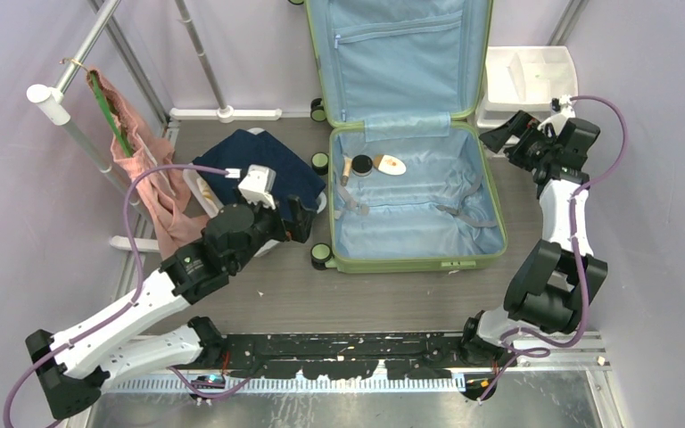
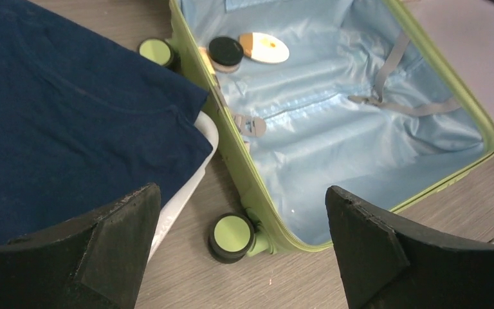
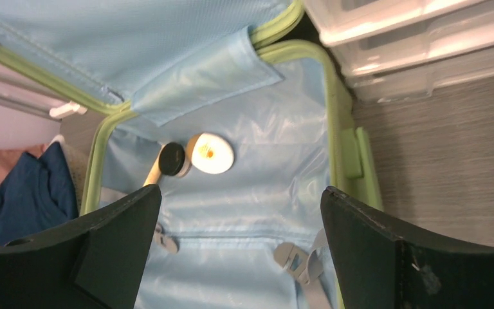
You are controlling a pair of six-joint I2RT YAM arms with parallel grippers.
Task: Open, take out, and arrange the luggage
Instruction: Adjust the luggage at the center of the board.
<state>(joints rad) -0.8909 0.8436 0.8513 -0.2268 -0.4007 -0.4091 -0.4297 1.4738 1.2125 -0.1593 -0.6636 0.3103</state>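
Observation:
The light-green suitcase point(image 1: 419, 263) lies open on the table, its lid point(image 1: 401, 53) propped upright at the back, pale blue lining showing. Inside at the rear left are a black-lidded jar point(image 1: 362, 164), a white oval item point(image 1: 391, 164) and a tan stick; grey straps point(image 1: 464, 214) lie loose. My left gripper point(image 1: 308, 218) is open and empty beside the case's left wall, above its front wheel point(image 2: 231, 235). My right gripper point(image 1: 498, 135) is open and empty over the case's rear right corner. The jar point(image 3: 172, 159) and oval item point(image 3: 211, 153) also show in the right wrist view.
A navy blue shirt point(image 1: 250, 165) lies on a white basket point(image 1: 201, 192) left of the case. A pink garment point(image 1: 156, 169) hangs on a metal rack point(image 1: 80, 134) at far left. A white drawer unit point(image 1: 531, 80) stands at the back right.

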